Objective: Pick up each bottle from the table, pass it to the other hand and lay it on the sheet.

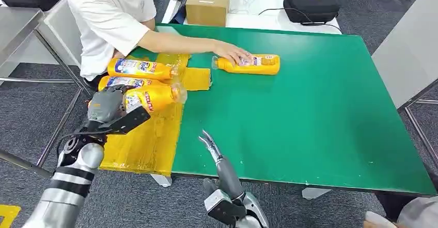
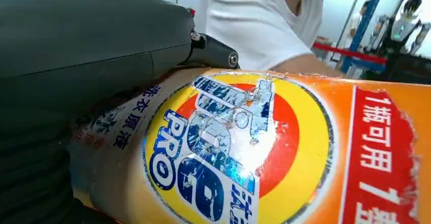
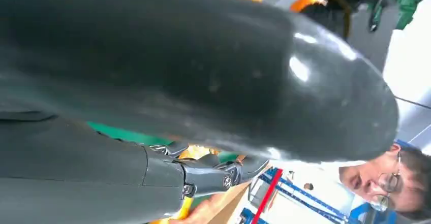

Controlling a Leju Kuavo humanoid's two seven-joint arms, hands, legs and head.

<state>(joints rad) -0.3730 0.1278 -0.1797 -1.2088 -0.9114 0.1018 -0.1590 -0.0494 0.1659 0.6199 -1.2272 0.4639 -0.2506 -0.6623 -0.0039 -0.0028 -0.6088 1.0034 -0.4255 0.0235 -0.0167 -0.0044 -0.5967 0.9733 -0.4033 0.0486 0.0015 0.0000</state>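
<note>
The robot's right hand (image 1: 210, 144) hovers empty, fingers apart, at the green table's (image 1: 320, 124) near edge; its left hand (image 1: 106, 106) grips a bottle (image 1: 155, 97) over the yellow sheet (image 1: 150, 145) (two bottles (image 1: 139, 69) beyond), while a person's hand (image 1: 233, 52) touches another bottle (image 1: 253, 64).

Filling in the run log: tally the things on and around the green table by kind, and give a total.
Orange bottles: 4, one under a person's hand on the green table, two lying on the yellow sheet, one held by the left hand
Yellow sheets: 1
Cardboard boxes: 1
Black cases: 2
Total: 8
</note>
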